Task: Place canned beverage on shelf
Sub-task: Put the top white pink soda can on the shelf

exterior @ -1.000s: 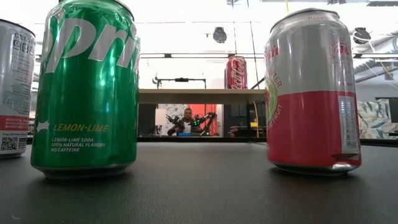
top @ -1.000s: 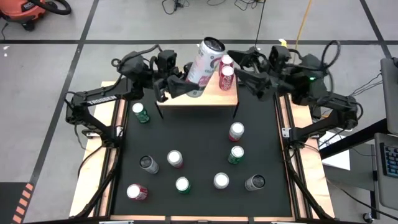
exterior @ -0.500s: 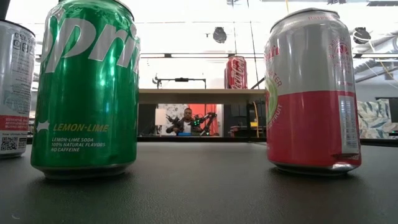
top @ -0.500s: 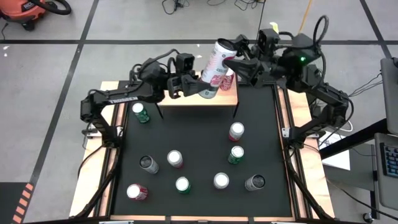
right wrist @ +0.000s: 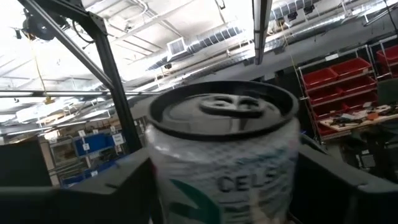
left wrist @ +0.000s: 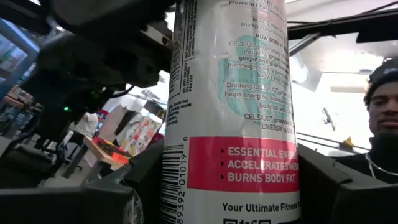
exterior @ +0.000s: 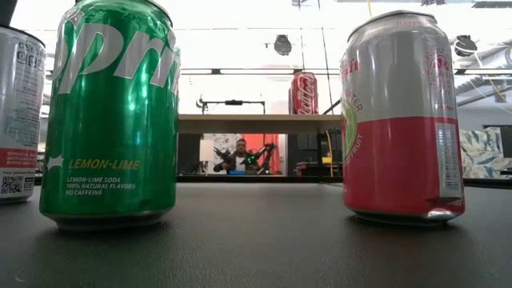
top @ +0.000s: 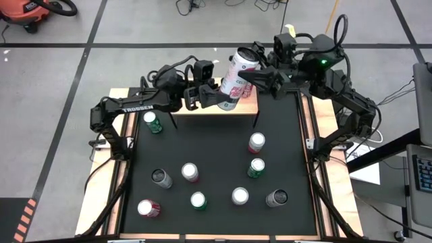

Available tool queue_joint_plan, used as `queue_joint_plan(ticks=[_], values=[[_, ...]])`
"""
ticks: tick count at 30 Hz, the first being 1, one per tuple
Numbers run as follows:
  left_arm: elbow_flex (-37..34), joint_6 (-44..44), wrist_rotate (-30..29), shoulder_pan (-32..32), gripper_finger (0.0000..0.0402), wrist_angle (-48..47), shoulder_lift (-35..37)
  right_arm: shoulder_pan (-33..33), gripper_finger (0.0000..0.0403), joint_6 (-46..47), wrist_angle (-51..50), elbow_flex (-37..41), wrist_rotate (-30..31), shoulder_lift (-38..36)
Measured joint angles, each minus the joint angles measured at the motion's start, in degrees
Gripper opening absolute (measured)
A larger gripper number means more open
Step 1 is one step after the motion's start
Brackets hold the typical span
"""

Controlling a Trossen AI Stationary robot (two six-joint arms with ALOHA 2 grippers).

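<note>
A tall white-and-pink can [top: 236,71] is held tilted above the low wood-topped shelf [top: 196,110] at the table's far edge. My left gripper [top: 214,94] is shut on its lower part, and the can fills the left wrist view [left wrist: 230,124]. My right gripper [top: 260,73] is at its upper part; the can's lid [right wrist: 224,109] shows between the fingers. A red can [exterior: 303,92] stands on the shelf [exterior: 256,124]. My left gripper pinches the can's lower wall [left wrist: 180,186] between its two fingers, which come level from the table's left. The can is lifted clear of the shelf, its top leaning toward the far right. My right gripper has the can's upper wall just under the lid [right wrist: 186,180] between its two fingers [right wrist: 323,180], coming from the table's right. The fingers lie against both sides of the can.
Several cans stand on the black table: a green one [top: 153,122] left of the shelf, others in the middle [top: 256,142] and near the front [top: 198,200]. In the low view a green can [exterior: 112,112] and a pink one [exterior: 400,120] stand close. A person [exterior: 240,156] is beyond the table.
My left gripper has carried the can a little toward the table's right edge, above the shelf, still tilted. My right arm has risen and swung in from the shelf's right side, and its gripper has come up to the can's upper part.
</note>
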State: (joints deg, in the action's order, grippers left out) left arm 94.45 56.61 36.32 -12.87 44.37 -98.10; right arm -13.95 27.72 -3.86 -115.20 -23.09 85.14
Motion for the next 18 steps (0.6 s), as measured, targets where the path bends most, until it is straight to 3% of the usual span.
queue_joint_plan(ticks=[6,11,18], values=[[0.0,-0.3,-0.4,-0.9,0.0269,-2.7,0.2,-1.3,0.0209,-0.1,-1.3,0.0,-0.5,0.0],[0.0,-1.5,-3.9,-1.2,0.0308,-4.8,0.2,-3.0,0.022,-0.1,-2.4,0.0,0.7,-0.3],[0.0,-1.4,-3.9,-2.3,0.0368,-5.1,0.2,-5.0,0.0227,1.5,-5.0,0.1,0.9,-2.5]])
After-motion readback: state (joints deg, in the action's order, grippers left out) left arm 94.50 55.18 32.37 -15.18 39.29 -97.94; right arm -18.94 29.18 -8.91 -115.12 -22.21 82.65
